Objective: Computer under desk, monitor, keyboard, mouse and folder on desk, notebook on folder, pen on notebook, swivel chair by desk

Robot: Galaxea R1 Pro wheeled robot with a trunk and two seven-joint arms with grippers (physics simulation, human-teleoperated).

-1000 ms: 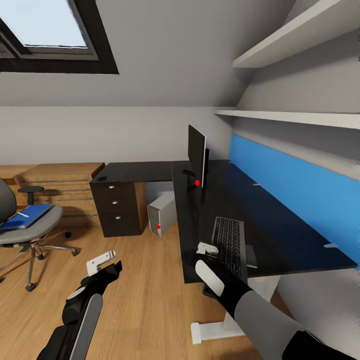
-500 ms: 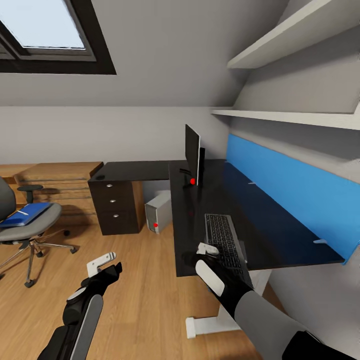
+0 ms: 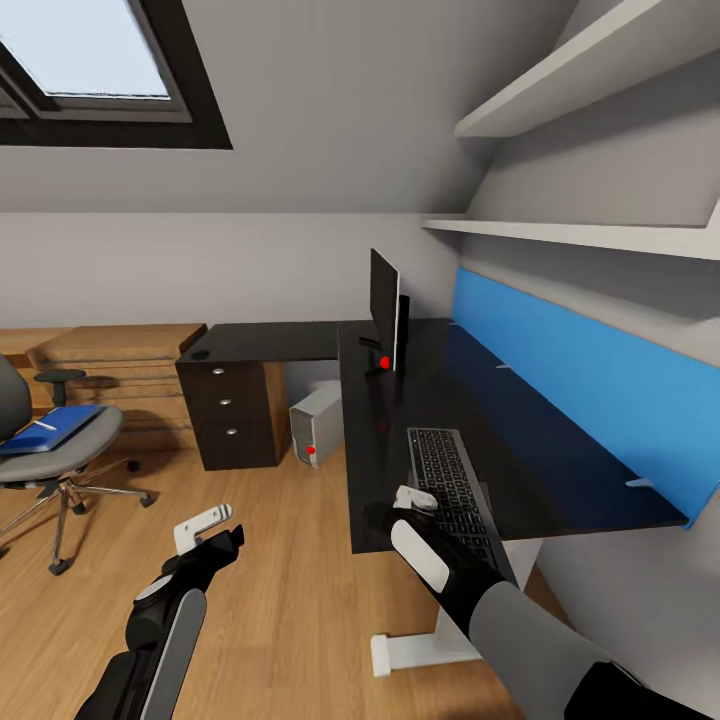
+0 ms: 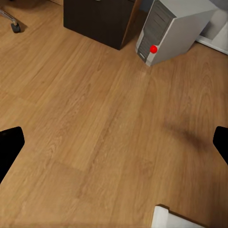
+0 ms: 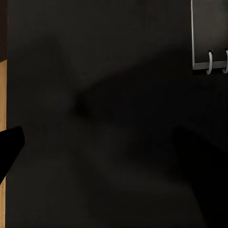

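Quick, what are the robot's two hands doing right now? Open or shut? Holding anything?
Left end effector: open, empty, over the wooden floor.
Right end effector: open, empty, over the desk beside the keyboard.

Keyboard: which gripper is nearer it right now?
Right. The right gripper hovers beside the keyboard over the desk; the left gripper hangs over the floor.
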